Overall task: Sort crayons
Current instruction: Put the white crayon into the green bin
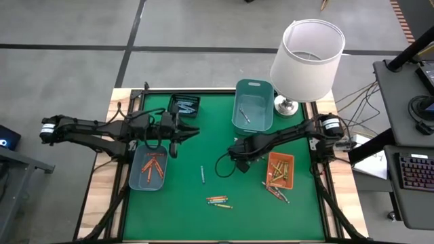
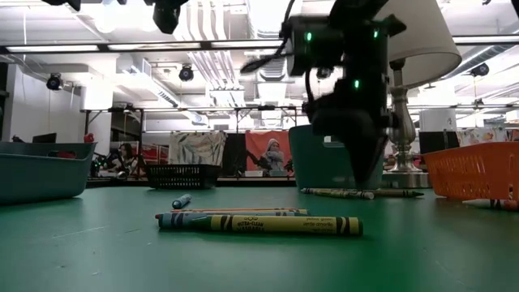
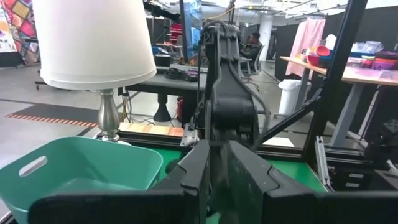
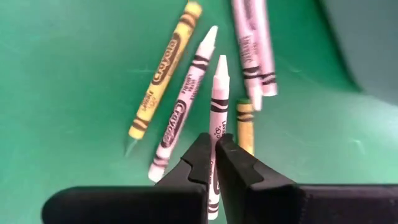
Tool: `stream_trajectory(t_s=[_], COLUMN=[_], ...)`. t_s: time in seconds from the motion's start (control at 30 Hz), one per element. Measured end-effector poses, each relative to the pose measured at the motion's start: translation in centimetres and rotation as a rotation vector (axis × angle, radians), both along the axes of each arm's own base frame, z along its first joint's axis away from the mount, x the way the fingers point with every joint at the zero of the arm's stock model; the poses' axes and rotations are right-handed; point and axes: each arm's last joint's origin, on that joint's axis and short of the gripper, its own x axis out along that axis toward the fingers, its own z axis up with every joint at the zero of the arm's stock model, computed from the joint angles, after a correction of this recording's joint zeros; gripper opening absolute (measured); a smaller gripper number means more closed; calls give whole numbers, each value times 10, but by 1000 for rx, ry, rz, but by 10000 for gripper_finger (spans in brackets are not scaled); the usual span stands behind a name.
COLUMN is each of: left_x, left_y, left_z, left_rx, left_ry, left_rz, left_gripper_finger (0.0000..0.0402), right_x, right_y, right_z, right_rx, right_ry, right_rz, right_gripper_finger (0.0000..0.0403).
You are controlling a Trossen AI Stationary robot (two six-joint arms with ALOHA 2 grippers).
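Note:
My right gripper point(image 1: 239, 159) points down over the middle of the green mat point(image 1: 183, 196), shut above a white crayon point(image 4: 219, 87). Around it on the mat lie a yellow crayon point(image 4: 163, 68), another white one point(image 4: 183, 106), a pinkish pair point(image 4: 254, 43) and an olive one point(image 4: 245, 127). More loose crayons lie near the front point(image 1: 218, 200) and singly point(image 1: 202, 174). My left gripper point(image 1: 178, 133) hangs level above the mat's left side, shut on nothing. My right gripper is shut above the white crayon, with nothing between its two fingers. The fingers come from above, pointing down. The crayon lies level along the gap, tip pointing away. Whether it is clear of the mat I cannot tell.
A grey-blue tray point(image 1: 135, 177) at the left holds orange and red crayons. A teal tray point(image 1: 239, 115) at the far side holds one crayon, an orange tray point(image 1: 290, 177) at the right holds several, and a black tray point(image 1: 184, 105) stands far left. A lamp point(image 1: 306, 57) stands at the far right corner.

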Motion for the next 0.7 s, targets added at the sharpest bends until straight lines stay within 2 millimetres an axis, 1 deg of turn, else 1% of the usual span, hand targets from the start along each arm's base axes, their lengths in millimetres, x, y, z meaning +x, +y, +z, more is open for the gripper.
stream_trajectory(t_s=[0.23,0.43,0.57,0.7], left_x=[2,8,14,16], left_y=[-8,-18,-23,-28], left_z=[-2,-8,-13,-17], left_rx=[-6,-17,-29,-48], left_ry=[11,35,56,72], left_rz=[-39,-79,-90,-49], left_gripper_finger=[39,39,39,39], right_x=[-5,-7,-3,5], right_y=[1,1,1,2], right_z=[34,62,79,93], right_rx=[3,-4,-21,-53], right_ry=[-87,-190,-332,-471], right_rz=[46,145,226,321], right_gripper_finger=[11,11,10,10])
